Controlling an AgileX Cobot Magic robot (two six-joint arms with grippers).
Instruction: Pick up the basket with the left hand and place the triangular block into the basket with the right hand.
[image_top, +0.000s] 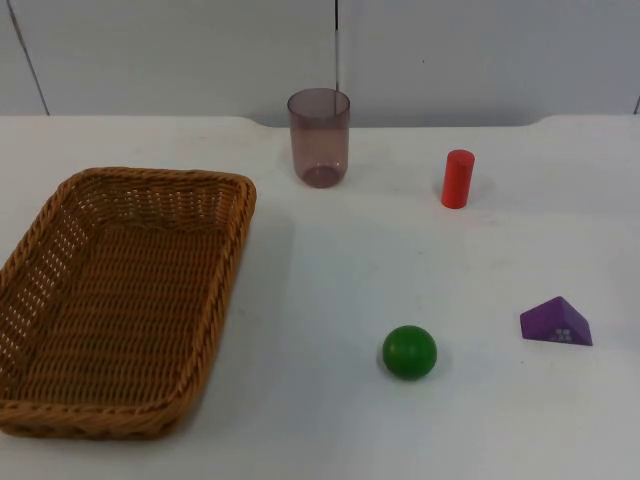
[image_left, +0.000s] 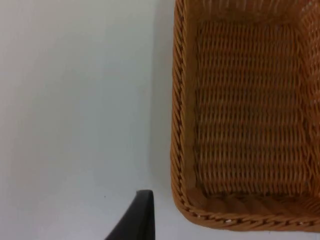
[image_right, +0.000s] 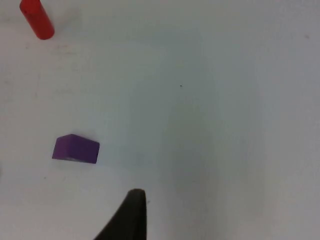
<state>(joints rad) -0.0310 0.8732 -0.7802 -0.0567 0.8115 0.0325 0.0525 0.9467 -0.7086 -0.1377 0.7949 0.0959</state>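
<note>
A brown wicker basket (image_top: 150, 180) lies on the white table at the left, with nothing inside it. The purple triangular block (image_top: 556, 322) rests on the table at the right, near the front. In the left wrist view my left gripper (image_left: 140, 220) hangs over bare table just outside the basket's rim (image_left: 178, 125), not touching it. In the right wrist view my right gripper (image_right: 131, 215) is above the table, apart from the triangular block (image_right: 75, 149), with nothing held.
A translucent purple cup (image_top: 319, 137) stands at the back centre. A red cylinder (image_top: 457, 179) stands upright to its right and is also in the right wrist view (image_right: 36, 19). A green ball (image_top: 409, 352) sits between basket and block.
</note>
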